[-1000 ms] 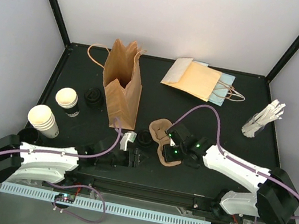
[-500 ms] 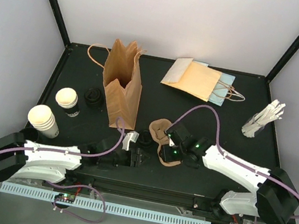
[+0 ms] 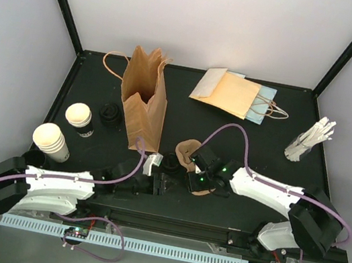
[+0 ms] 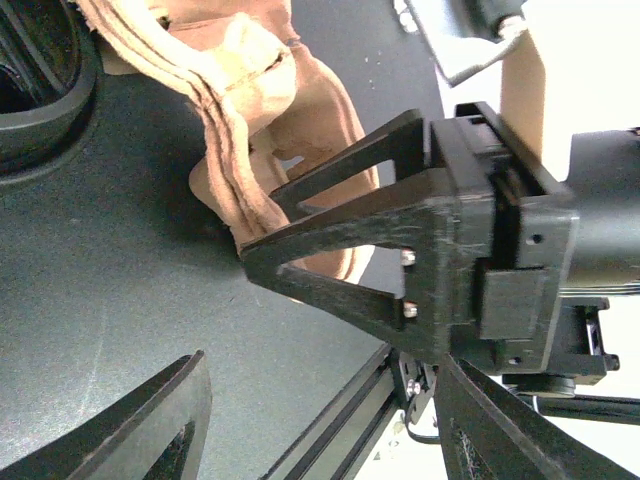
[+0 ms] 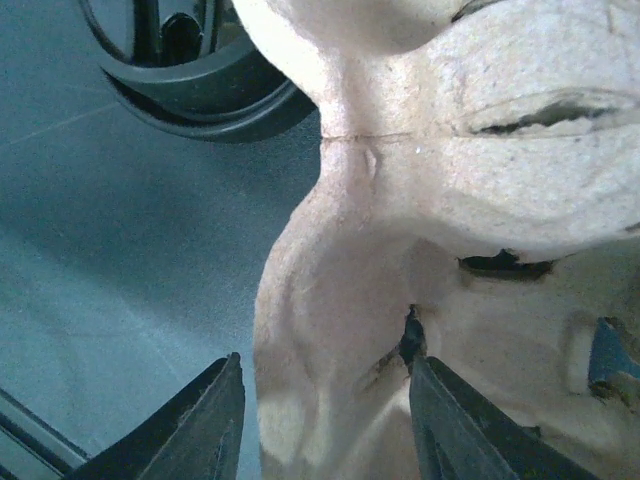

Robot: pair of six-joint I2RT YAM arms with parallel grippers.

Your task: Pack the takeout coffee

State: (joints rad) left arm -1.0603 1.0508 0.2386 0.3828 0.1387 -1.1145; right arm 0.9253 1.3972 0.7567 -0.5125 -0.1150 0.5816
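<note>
— Coffee first: where standing?
— Both paper cups, far cup (image 3: 78, 116) and near cup (image 3: 50, 139), upright by the left edge of the counter, untouched, well apart from the pulp carrier (image 3: 188, 151) in the middle, toward the near edge.
— Step in hand?
— Probably readying the carrier. Right gripper (image 5: 325, 410) set either side of the side wall of its near half; pressing or not, cannot tell. Left gripper (image 4: 330, 425) spread, empty, just beside.
— Next?
— Likely to settle the carrier flat, then to reach left for a cup.
</note>
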